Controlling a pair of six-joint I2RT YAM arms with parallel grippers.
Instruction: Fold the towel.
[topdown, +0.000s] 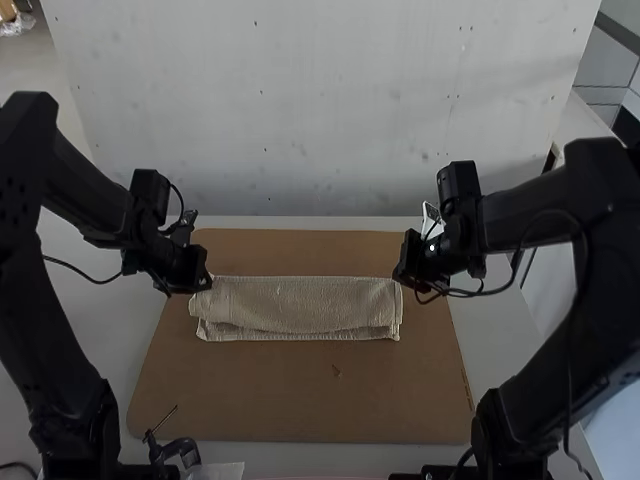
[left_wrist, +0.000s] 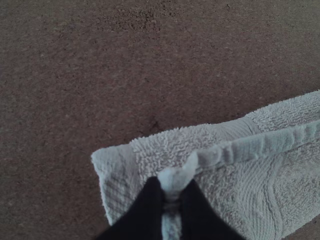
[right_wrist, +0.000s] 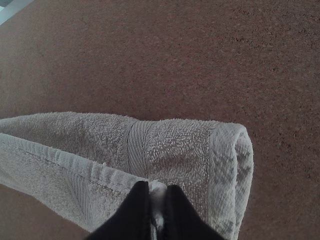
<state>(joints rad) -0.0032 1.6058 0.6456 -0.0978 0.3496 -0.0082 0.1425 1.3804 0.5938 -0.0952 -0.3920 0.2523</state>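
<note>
Left gripper (topdown: 205, 284) grasping towel (topdown: 305, 305) hem near one end; right gripper (topdown: 403, 281) pinching hem near other. Towel folded, long strip on brown board (topdown: 300, 400).

I look over the scene before me and can read nothing — no word, label, brand, number or sign — on anything here.

Dim, diffuse light fills all three views, the wrist views darkest, with soft shadows along the folds of the towel (topdown: 300, 303)
</note>
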